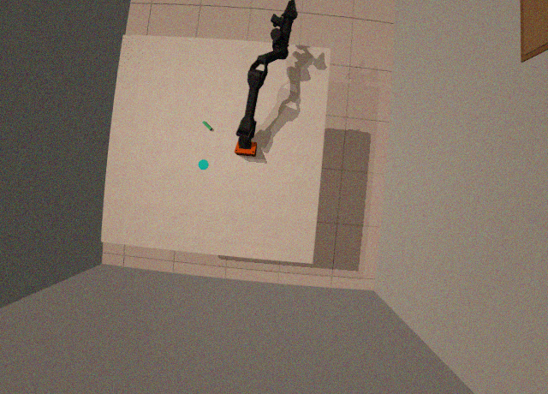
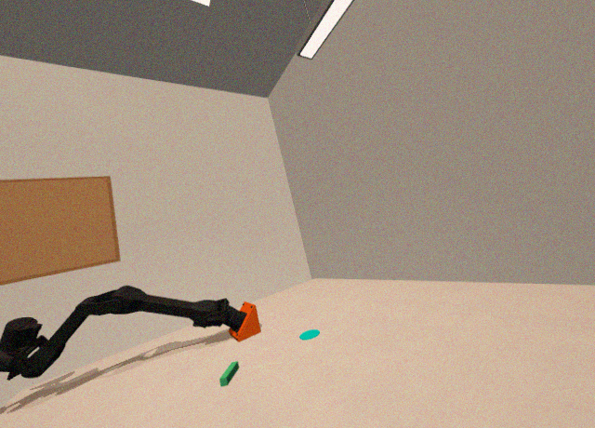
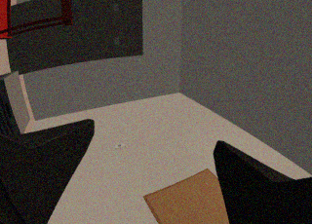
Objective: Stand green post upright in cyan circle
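Pincer (image 3: 152,195) gapes wide, empty | green post (image 1: 207,125) lies flat on bench (image 1: 176,212), apart from cyan circle (image 1: 203,164) | risk: off-centre pinch could tip it.

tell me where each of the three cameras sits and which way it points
Top: high overhead, looking down on the table; shows the whole arm, green post and cyan circle.
Exterior: low beside the table, facing the room corner; shows the arm, its orange base mount, the post lying flat, and the circle.
Wrist: on the gripper, facing walls; shows two dark, widely spread fingers.
Shared: top and exterior both show post, circle and arm.
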Controlling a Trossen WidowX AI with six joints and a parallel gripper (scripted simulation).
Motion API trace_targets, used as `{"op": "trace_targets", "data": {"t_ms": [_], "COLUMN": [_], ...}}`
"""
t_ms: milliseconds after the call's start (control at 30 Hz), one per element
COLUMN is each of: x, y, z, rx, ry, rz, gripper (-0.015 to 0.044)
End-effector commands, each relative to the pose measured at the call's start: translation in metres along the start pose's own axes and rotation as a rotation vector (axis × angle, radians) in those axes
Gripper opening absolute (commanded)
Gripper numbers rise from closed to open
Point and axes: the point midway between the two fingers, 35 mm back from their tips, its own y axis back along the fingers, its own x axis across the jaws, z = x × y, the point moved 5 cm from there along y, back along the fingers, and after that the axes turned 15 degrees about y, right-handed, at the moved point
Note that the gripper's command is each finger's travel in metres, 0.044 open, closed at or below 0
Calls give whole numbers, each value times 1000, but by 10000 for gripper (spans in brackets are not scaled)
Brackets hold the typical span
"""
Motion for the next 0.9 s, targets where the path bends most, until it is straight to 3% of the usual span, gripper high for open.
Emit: {"op": "trace_targets", "data": {"t_ms": [0, 200, 567, 867], "x": [1, 28, 81, 89], "y": [0, 2, 29, 77], "z": [1, 36, 156, 265], "rx": [1, 44, 166, 268], "ry": [-4, -210, -726, -1055], "rz": [3, 124, 497, 841], "gripper": [374, 233, 233, 233]}}
